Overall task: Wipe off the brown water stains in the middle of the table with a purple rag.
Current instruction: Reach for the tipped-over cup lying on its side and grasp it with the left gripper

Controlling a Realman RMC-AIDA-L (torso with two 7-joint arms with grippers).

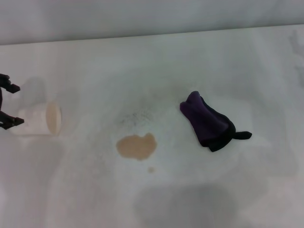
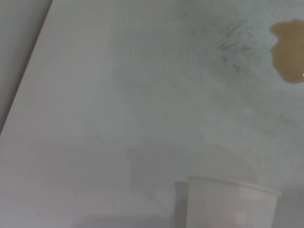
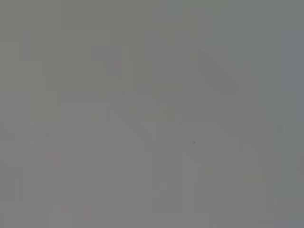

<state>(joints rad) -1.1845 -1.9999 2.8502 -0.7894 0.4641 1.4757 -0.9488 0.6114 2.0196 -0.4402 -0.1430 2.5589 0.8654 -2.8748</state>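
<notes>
The brown water stains (image 1: 137,146) lie in the middle of the white table (image 1: 142,71), a palm-sized tan blot with one tiny dot (image 1: 151,169) just in front of it. The blot also shows in the left wrist view (image 2: 289,52). The purple rag (image 1: 207,119) lies bunched to the right of the stain, its black tail pointing right, and nothing touches it. My left gripper (image 1: 10,104) is at the far left edge, open, its black fingers above and below the base of a pale cup. My right gripper is out of view.
A pale cup (image 1: 40,119) with a tan inside lies on its side at the far left, mouth towards the stain; it also shows in the left wrist view (image 2: 230,204). Faint grey smudges (image 1: 135,116) mark the table behind the stain. The right wrist view shows only plain grey.
</notes>
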